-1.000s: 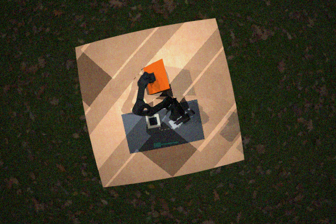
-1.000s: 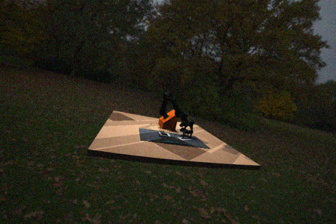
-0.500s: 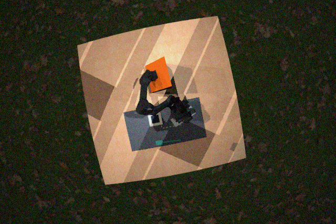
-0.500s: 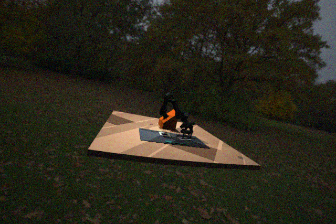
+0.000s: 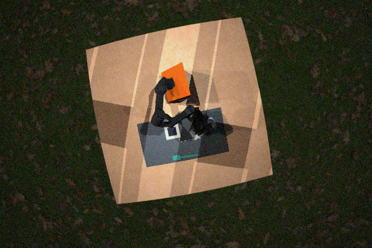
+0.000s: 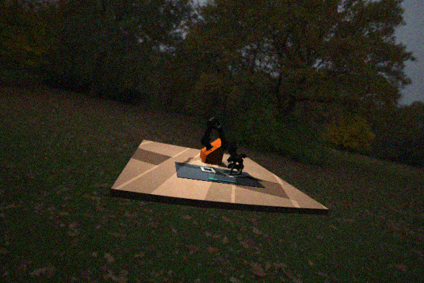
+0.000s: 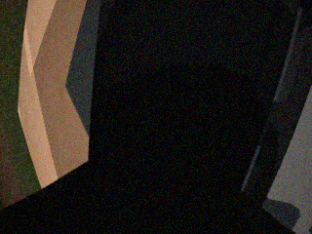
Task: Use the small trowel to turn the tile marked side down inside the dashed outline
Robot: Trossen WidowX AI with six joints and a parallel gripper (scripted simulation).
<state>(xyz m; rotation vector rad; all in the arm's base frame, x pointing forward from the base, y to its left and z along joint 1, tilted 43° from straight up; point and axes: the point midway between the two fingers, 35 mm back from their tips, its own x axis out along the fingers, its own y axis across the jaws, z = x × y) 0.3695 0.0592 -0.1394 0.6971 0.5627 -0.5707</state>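
I can read no brand, label or lettering anywhere. The nearest thing to a mark is the pale square border with a dark centre on the tile (image 5: 167, 136) (image 6: 203, 170), which lies flat on the slate-blue mat (image 5: 156, 152) (image 6: 188, 172) below my bent arm (image 5: 160, 99) (image 6: 206, 137). Part of a dashed outline (image 5: 185, 140) shows beside the tile, most of it covered by my arm and its shadow.

My claw (image 5: 201, 124) (image 6: 236, 166) is partly closed, its fingers stopped on something: the dark handle of the small trowel (image 5: 197, 137), as far as I can judge. The trowel's pale blade peeks out beside me over the mat; black parts and shade hide how the handle sits in my grip.

A teal tool (image 5: 176, 157) (image 6: 214, 178) lies on the mat near its edge, apart from the tile. Behind the mat stands an orange block (image 5: 181, 80) (image 6: 210, 154) on the patterned table (image 5: 156, 179) (image 6: 177, 191).

From above I see the tile's place against the outline; the exterior view shows my arm arched high and the block's sloping top. My wrist view is mostly a broad black shape, with table and mat at one side and a grey surface I cannot identify at the other.
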